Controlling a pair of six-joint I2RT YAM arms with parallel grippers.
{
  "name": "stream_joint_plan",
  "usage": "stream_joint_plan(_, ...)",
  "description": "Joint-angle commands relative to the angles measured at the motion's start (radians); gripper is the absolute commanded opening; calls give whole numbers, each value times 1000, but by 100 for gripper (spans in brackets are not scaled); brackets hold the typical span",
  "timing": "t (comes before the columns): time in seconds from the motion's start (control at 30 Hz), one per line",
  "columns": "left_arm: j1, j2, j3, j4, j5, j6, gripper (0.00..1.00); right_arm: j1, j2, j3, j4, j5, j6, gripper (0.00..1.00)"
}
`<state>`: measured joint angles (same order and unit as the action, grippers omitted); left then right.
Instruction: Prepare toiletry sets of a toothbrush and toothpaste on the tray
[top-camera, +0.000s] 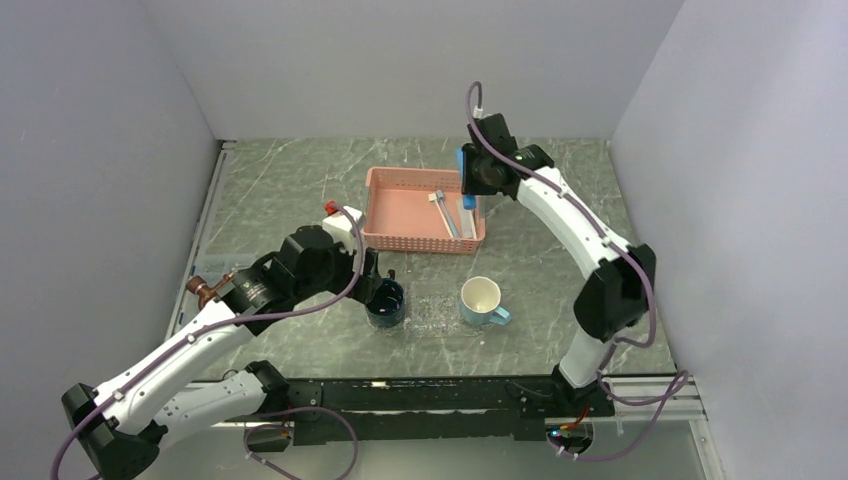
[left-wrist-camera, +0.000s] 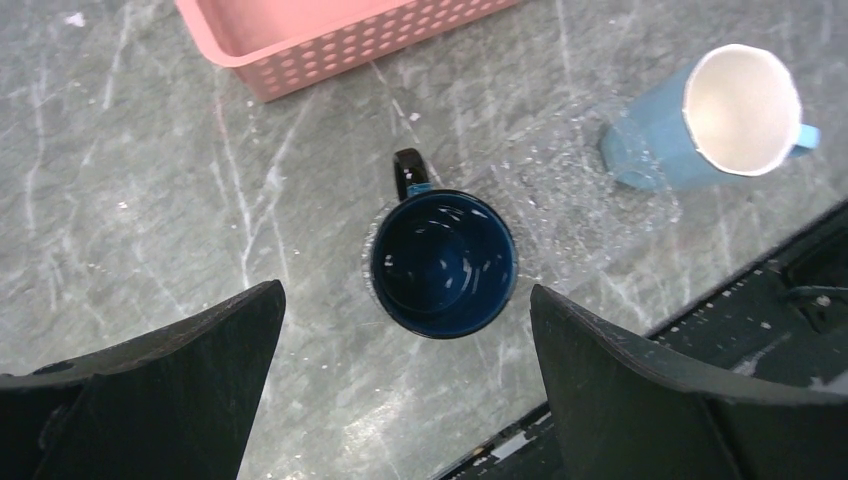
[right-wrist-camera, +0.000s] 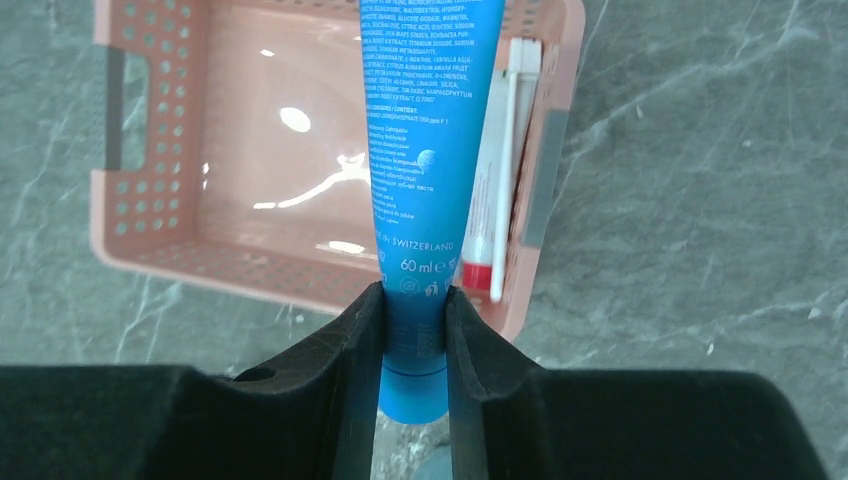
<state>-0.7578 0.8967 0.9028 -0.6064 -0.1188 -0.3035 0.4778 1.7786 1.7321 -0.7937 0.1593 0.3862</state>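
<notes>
Right gripper (right-wrist-camera: 415, 295) is pinching the blue toothpaste (right-wrist-camera: 420, 150) by its cap end above the pink basket (right-wrist-camera: 150, 150), with a toothbrush (right-wrist-camera: 503, 200) lying inside. The top view is partly hiding that grip. Left gripper (left-wrist-camera: 405, 292) is hanging wide open over a dark blue mug (left-wrist-camera: 443, 262), near side of the basket, by the clear tray (left-wrist-camera: 590, 200).

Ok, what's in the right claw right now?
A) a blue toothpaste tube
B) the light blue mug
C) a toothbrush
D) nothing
A: the right wrist view shows the right claw clamped on the lower end of the toothpaste tube, which hangs over the pink basket.
</notes>
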Motion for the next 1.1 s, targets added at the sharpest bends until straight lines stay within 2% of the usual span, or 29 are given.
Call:
stream_joint_plan(0.0,3,-31,40,56,116,-31,99,29,-172,-111,112,-65,50,26)
stream_joint_plan(0.27,4,-59,96,150,292,-134,99,188,-456,-320,281,-57,215,28)
stream_joint_plan(0.57,4,-99,75,316,424,-289,99,344,-665,-524,507,-42,348,28)
stream_joint_plan(0.8,3,-121,40,442,493,-399,99,408,-765,-619,641,-28,427,28)
stream_joint_plan(1.07,4,-116,22,504,506,-480,99,470,-784,-620,712,-7,492,28)
